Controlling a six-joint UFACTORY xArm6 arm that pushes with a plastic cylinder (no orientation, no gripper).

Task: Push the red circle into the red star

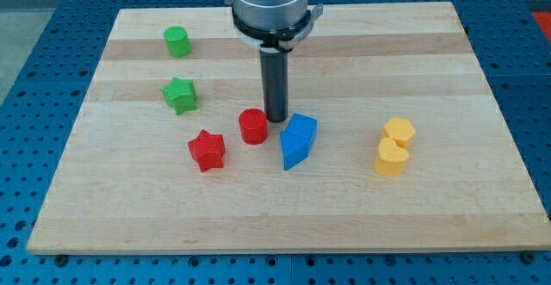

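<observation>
The red circle (253,127) sits near the middle of the wooden board (362,216). The red star (207,150) lies just to its lower left, a small gap between them. My tip (276,118) rests on the board right beside the red circle's upper right edge, between it and the blue blocks. The rod rises straight up to the arm's grey housing at the view's top.
Two blue blocks (298,140) lie touching each other just right of my tip. A green star (180,95) and a green circle (177,41) sit at the upper left. Two yellow blocks (394,146) lie together at the right.
</observation>
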